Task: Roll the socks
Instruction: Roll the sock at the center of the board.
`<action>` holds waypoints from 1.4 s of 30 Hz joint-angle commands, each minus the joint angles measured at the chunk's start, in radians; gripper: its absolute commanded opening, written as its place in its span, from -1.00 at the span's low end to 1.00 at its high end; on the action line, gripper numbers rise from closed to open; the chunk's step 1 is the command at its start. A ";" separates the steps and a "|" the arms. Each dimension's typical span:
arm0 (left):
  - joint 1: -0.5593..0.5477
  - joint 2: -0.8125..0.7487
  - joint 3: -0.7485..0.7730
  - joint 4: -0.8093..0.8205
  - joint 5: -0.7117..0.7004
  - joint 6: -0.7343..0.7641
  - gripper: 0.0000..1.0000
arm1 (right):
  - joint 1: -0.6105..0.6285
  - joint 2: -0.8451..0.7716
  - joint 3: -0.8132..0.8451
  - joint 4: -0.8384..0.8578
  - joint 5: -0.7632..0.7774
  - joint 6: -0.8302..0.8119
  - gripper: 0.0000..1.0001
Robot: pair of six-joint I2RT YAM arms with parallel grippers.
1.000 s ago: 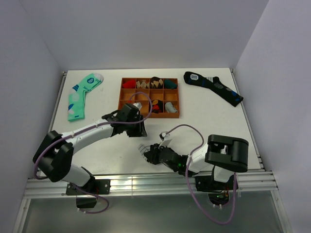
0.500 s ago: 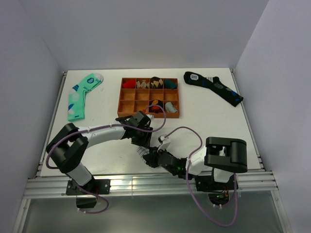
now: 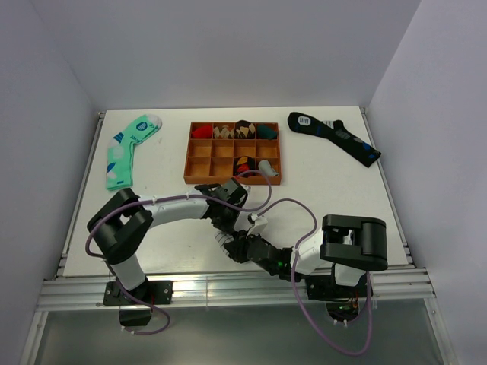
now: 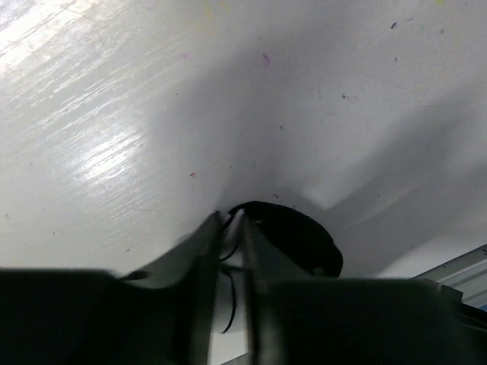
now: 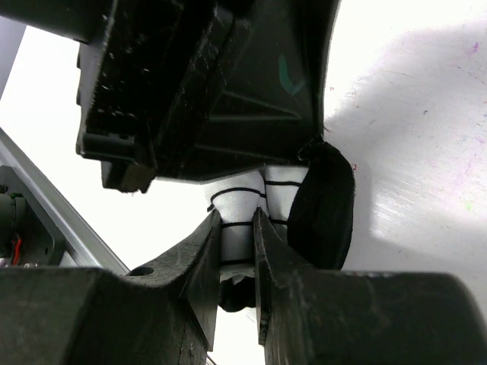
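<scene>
The white sock with thin black stripes [image 3: 221,240] lies bunched near the table's front edge, between my two grippers. In the right wrist view my right gripper [image 5: 237,222] is shut on the sock's white striped part [image 5: 242,199], and its black end [image 5: 323,205] bulges to the right. My left gripper [image 3: 233,222] comes down onto the same sock from behind. In the left wrist view the left gripper [image 4: 232,222] has its jaws nearly closed on white fabric with a black stripe, and the sock's black end [image 4: 293,234] shows beside them.
A brown wooden tray [image 3: 199,156] with compartments holding rolled socks stands at the back middle. A mint green sock [image 3: 125,148] lies at the back left. A long black sock with blue patches [image 3: 335,135] lies at the back right. The metal rail [image 3: 228,285] runs along the front edge.
My left gripper has moved from beside the tray forward to the right gripper and has closed on the striped sock. The right gripper has stayed shut on the sock.
</scene>
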 commanded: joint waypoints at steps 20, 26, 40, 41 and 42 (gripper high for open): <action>0.025 0.038 -0.004 -0.088 -0.160 -0.076 -0.99 | 0.055 -0.131 0.044 -0.581 0.049 -0.077 -1.00; 0.037 0.035 0.003 -0.111 -0.206 -0.085 -0.99 | 0.082 -0.170 0.098 -0.679 0.085 -0.092 -1.00; 0.048 0.028 0.019 -0.128 -0.238 -0.092 -0.99 | 0.101 -0.211 0.110 -0.713 0.103 -0.100 -1.00; 0.048 0.020 0.013 -0.119 -0.233 -0.092 -0.99 | 0.101 -0.211 0.106 -0.706 0.105 -0.100 -1.00; 0.048 0.016 0.009 -0.114 -0.220 -0.092 -0.99 | 0.101 -0.205 0.106 -0.701 0.099 -0.098 -1.00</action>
